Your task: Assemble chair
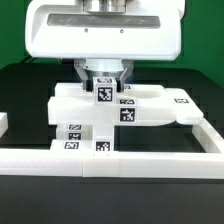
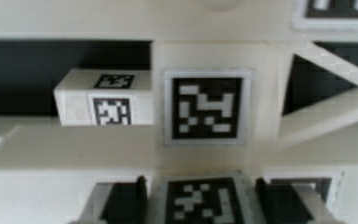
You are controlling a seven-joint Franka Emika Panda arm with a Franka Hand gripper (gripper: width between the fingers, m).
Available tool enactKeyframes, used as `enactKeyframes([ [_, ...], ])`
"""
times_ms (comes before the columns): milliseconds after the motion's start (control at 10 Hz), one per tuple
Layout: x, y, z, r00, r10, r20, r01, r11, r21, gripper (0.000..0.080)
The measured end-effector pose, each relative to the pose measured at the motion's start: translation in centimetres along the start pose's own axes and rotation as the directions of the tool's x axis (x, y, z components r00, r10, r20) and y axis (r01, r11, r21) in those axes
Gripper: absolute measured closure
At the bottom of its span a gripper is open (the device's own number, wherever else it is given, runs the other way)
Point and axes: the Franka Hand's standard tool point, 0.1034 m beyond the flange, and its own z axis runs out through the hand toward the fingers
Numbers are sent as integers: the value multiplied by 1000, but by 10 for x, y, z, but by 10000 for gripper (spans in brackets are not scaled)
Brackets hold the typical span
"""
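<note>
My gripper (image 1: pixel 104 84) hangs low over the chair parts (image 1: pixel 120 108), fingers straddling a tagged upright bar (image 2: pixel 206 105); I cannot tell whether they pinch it. The white pieces sit clustered against the border wall (image 1: pixel 150 158) at the near edge of the black table (image 1: pixel 25 90). A small tagged cube (image 2: pixel 105 97) lies just beside the bar.

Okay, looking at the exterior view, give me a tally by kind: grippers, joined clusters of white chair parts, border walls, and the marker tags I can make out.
gripper: 1
cluster of chair parts: 1
border wall: 1
marker tags on the parts, as far as the picture lets me tell: 10
Total: 13
</note>
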Motion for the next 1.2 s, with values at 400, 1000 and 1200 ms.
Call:
enactKeyframes([
  [400,-2,-1,0,969,245,8,-245,969,0,515],
  [1000,-9,-10,-5,858,514,6,-514,858,6,351],
  [1200,-35,-21,-24,880,475,17,-476,879,26,173],
])
